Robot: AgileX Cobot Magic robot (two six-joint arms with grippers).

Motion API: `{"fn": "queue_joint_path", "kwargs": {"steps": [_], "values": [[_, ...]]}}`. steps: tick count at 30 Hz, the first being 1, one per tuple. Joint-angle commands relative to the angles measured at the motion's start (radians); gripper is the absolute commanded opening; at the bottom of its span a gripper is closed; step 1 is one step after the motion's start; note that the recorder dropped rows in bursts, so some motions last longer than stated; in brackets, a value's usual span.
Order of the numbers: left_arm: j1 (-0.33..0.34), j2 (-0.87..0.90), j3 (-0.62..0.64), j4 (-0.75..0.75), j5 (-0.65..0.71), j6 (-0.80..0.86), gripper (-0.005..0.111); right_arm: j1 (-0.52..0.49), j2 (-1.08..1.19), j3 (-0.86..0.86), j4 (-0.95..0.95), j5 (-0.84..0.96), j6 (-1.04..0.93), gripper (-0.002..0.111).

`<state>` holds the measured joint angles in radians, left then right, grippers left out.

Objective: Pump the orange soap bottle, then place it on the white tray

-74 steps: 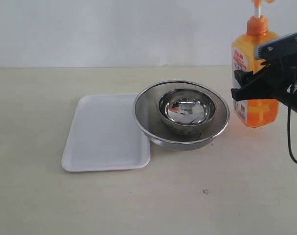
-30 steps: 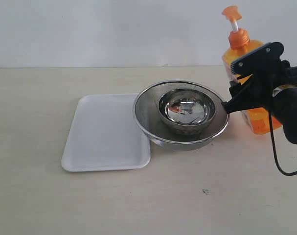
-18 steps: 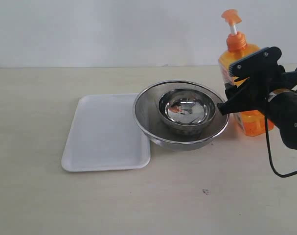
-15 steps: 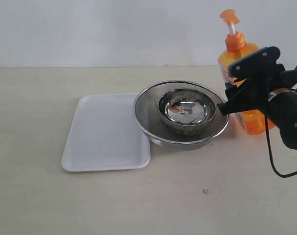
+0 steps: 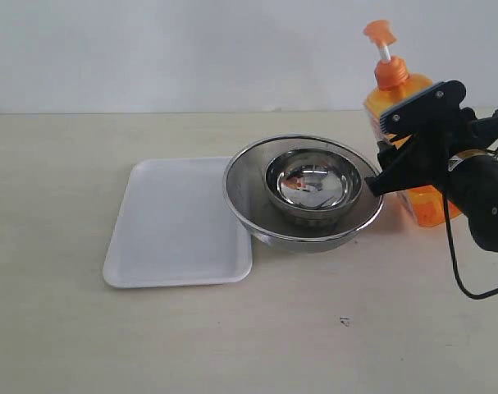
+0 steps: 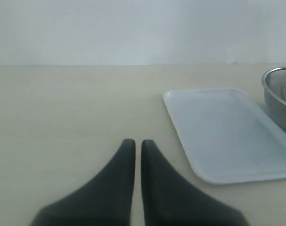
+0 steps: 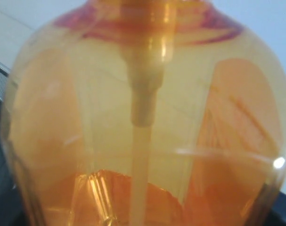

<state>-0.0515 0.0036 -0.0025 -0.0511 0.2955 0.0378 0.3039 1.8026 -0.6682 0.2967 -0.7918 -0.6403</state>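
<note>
The orange soap bottle (image 5: 394, 92) leans with its pump head toward the left, just right of the steel bowls. My right gripper (image 5: 380, 156) is shut on the bottle's body, one black finger in front of its upper part and one lower down. In the right wrist view the translucent bottle (image 7: 143, 117) fills the picture, its white tube running down the middle. The white tray (image 5: 176, 222) lies flat on the table left of the bowls. My left gripper (image 6: 138, 142) hovers over bare table near the tray (image 6: 227, 127), shut on nothing.
A large steel bowl (image 5: 240, 205) with a smaller steel bowl (image 5: 312, 182) inside it stands between tray and bottle, its rim touching the tray's right edge. The bowl's rim (image 6: 279, 94) shows in the left wrist view. A black cable (image 5: 454, 263) hangs from the right arm.
The right gripper has carried the bottle a little to the left, toward the bowls. The bottle now leans further left than before. The tray and bowls have not moved.
</note>
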Motion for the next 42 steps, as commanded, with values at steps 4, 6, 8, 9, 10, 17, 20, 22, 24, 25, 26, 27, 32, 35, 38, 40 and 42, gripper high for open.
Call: {"fn": "queue_joint_path", "kwargs": {"steps": [4, 6, 8, 9, 10, 17, 20, 22, 24, 25, 26, 27, 32, 35, 38, 40, 42], "values": [[0.001, -0.004, 0.002, -0.009, 0.0, 0.004, 0.005, -0.001, -0.015, -0.014, -0.016, -0.092, 0.012, 0.0], [0.001, -0.004, 0.002, -0.009, 0.0, 0.004, 0.005, -0.001, -0.015, -0.014, -0.016, -0.092, 0.034, 0.0], [0.001, -0.004, 0.002, -0.009, 0.0, 0.004, 0.005, -0.001, -0.015, -0.014, -0.016, -0.092, 0.041, 0.0], [0.001, -0.004, 0.002, -0.009, 0.0, 0.004, 0.005, -0.001, -0.015, -0.014, -0.016, -0.092, 0.041, 0.0], [0.001, -0.004, 0.002, -0.009, 0.0, 0.004, 0.005, -0.001, -0.015, -0.014, -0.016, -0.092, 0.041, 0.0], [0.001, -0.004, 0.002, -0.009, 0.0, 0.004, 0.005, -0.001, -0.015, -0.014, -0.016, -0.094, 0.041, 0.0], [0.001, -0.004, 0.002, -0.009, 0.0, 0.004, 0.005, -0.001, -0.015, -0.014, -0.016, -0.094, 0.041, 0.0], [0.001, -0.004, 0.002, -0.009, 0.0, 0.004, 0.005, -0.001, -0.015, -0.014, -0.016, -0.094, 0.041, 0.0], [0.001, -0.004, 0.002, -0.009, 0.0, 0.004, 0.005, -0.001, -0.015, -0.014, -0.016, -0.094, 0.041, 0.0], [0.001, -0.004, 0.002, -0.009, 0.0, 0.004, 0.005, -0.001, -0.015, -0.014, -0.016, -0.094, 0.041, 0.0], [0.001, -0.004, 0.002, -0.009, 0.0, 0.004, 0.005, -0.001, -0.015, -0.014, -0.016, -0.094, 0.041, 0.0], [0.001, -0.004, 0.002, -0.009, 0.0, 0.004, 0.005, -0.001, -0.015, -0.014, -0.016, -0.094, 0.041, 0.0], [0.001, -0.004, 0.002, -0.009, 0.0, 0.004, 0.005, -0.001, -0.015, -0.014, -0.016, -0.094, 0.041, 0.0], [0.001, -0.004, 0.002, -0.009, -0.009, 0.004, 0.005, -0.001, -0.015, -0.014, -0.016, -0.094, 0.041, 0.0], [0.001, -0.004, 0.002, -0.004, -0.087, 0.004, 0.005, -0.001, -0.015, -0.014, -0.016, -0.094, 0.041, 0.0], [0.001, -0.004, 0.002, -0.004, -0.177, 0.004, 0.005, -0.001, -0.015, -0.014, -0.016, -0.094, 0.041, 0.0], [0.001, -0.004, 0.002, -0.031, -0.301, -0.038, 0.005, -0.001, -0.015, -0.014, -0.016, -0.094, 0.041, 0.0]]}}
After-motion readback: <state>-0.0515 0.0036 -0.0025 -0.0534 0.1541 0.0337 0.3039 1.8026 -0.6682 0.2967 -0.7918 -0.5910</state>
